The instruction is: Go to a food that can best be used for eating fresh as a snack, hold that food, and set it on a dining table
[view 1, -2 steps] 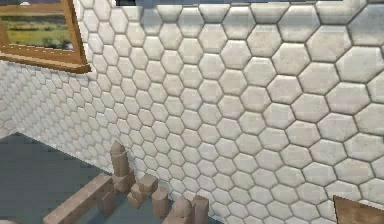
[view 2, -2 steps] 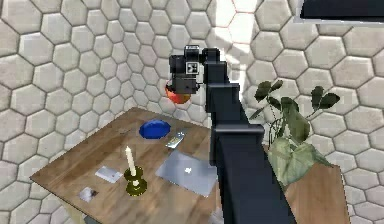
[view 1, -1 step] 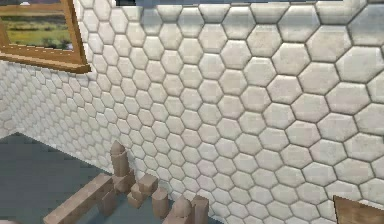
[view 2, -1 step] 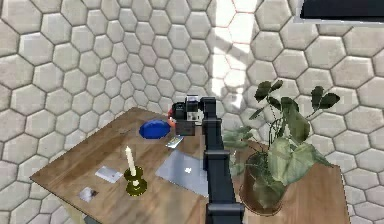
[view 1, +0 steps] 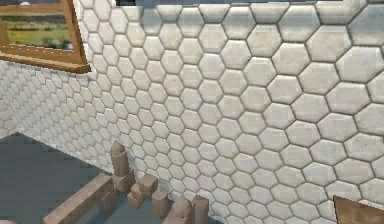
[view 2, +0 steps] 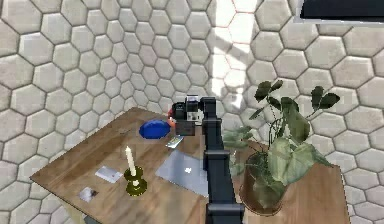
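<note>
Wood-plank tabletop [view 2: 70,165] runs from the near edge of the arm side view out toward the wall.

Nearest on it: white candle in a brass-coloured holder [view 2: 131,176], with a small pale card [view 2: 108,175] just beside it. A closed grey laptop [view 2: 185,168] lies just left of the dark square arm bar [view 2: 216,175]. A leafy green plant in a brown pot [view 2: 262,185] stands just right of the arm, with leaves close to it.

Farther out: round blue dish [view 2: 153,129], and just right of that a small red blob [view 2: 170,122]. I judge this to be the snack food, though its shape is too small to confirm.

The gripper [view 2: 181,114] sits at the arm's far end, beside the red blob. Whether it is over or touching the blob cannot be told. How the claw's fingers stand cannot be told either, nor whether it has hold of anything, since table and dish lie right behind.

Likely step: working the food at this table, either taking it up or setting it down.
- Keep moves small and vertical, clear of the blue dish.
- Draw the arm straight back so it misses candle and leaves.
- Avoid turning the base while the arm is extended — a turn could sweep the arm into the plant.

Beyond: white hexagon-tile wall [view 2: 90,60]. The forward view shows a brown model castle low against that tiling, and a wood-framed picture [view 1: 40,35] high up.
</note>
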